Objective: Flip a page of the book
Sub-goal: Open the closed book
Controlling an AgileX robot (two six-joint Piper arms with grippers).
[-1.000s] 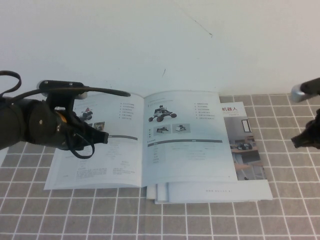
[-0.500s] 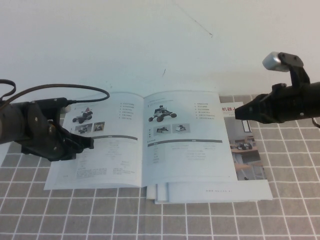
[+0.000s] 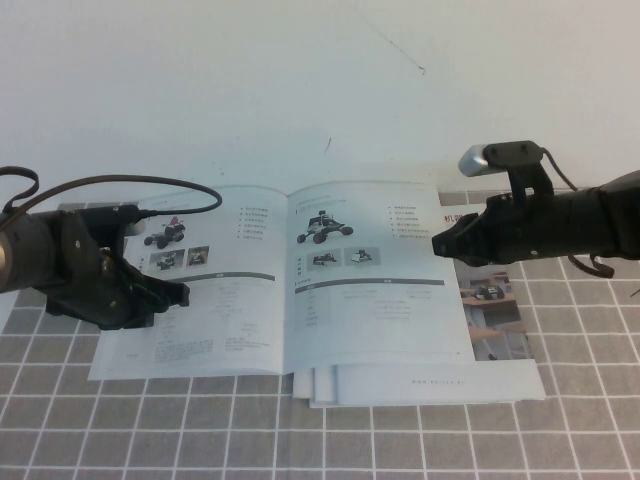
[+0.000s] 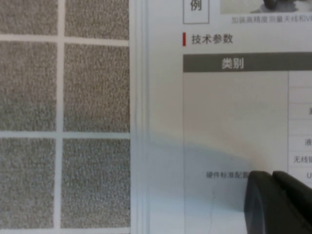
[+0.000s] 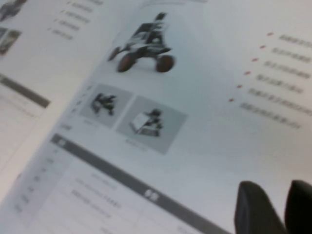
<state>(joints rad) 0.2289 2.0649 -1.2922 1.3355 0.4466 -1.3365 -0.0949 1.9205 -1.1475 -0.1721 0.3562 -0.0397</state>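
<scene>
Thin white glossy book (image 3: 285, 285) open flat on the grey tiled worktop (image 3: 150, 420), both grippers at it.
Left gripper (image 4: 273, 181), jaws together, rests on its left page; the right wrist view shows the right gripper (image 5: 273, 192), jaws slightly apart, over the white right-hand page (image 3: 375, 280).

Bright, even light — soft shadows; right wrist view blurred.

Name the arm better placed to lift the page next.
Right. The right gripper hovers at the page's outer edge, fingers slightly apart; the left gripper, shut, rests on the book's opposite leaf.
</scene>
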